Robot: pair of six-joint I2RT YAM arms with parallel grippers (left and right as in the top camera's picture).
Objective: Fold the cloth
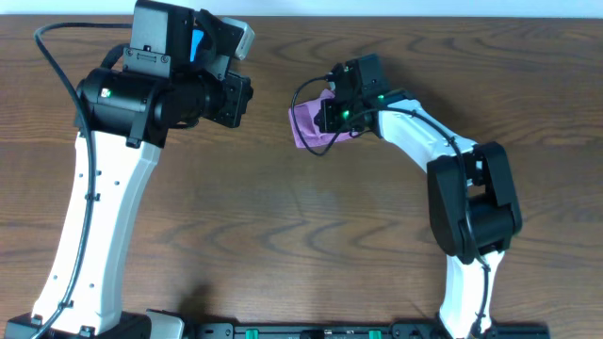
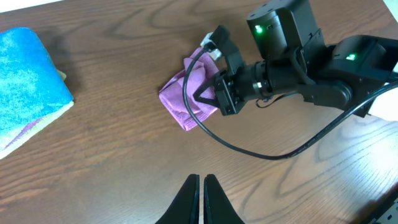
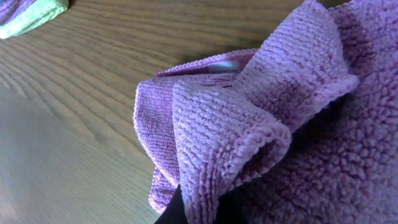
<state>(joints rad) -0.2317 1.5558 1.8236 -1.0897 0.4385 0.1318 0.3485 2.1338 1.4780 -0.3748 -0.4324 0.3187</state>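
My right gripper (image 2: 210, 94) is pinched shut on a raised fold of the cloth (image 1: 305, 128), which lies bunched on the table (image 1: 283, 235) just toward 12 o'clock of the overhead view's centre. Its loose bulk spreads from my fingertips toward 9 o'clock, with the long axis running roughly 3 to 9 o'clock. My left gripper (image 2: 201, 194) is closed on nothing, well apart at 9 o'clock of the cloth. I judge the right arm is the one placed to carry this fold over.
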